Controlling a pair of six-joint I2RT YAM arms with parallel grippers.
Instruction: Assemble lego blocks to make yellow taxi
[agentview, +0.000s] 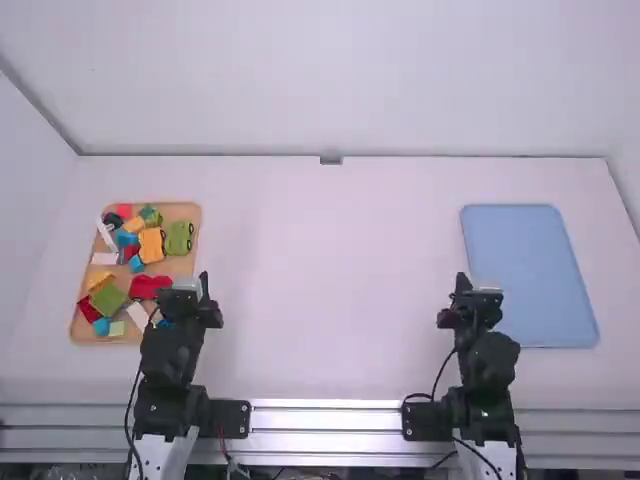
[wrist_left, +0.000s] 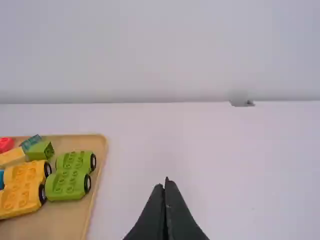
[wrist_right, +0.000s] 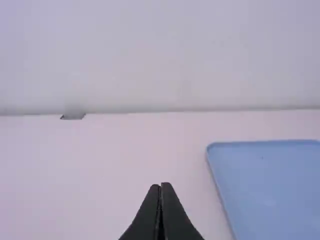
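Left gripper and right gripper have fingers pressed together; yellow wheeled base lies in tan tray; blue tray well apart.

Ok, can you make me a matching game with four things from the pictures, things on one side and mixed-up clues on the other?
Things:
1. Blue tray
2. Green wheeled base
3. Left gripper
4. Wooden tray

Clues:
A. Has its fingers shut
B. Has lots of colourful blocks on it
C. Lies flat at the right side of the table
D. Sits next to the yellow wheeled base

Right pairs: 1-C, 2-D, 3-A, 4-B
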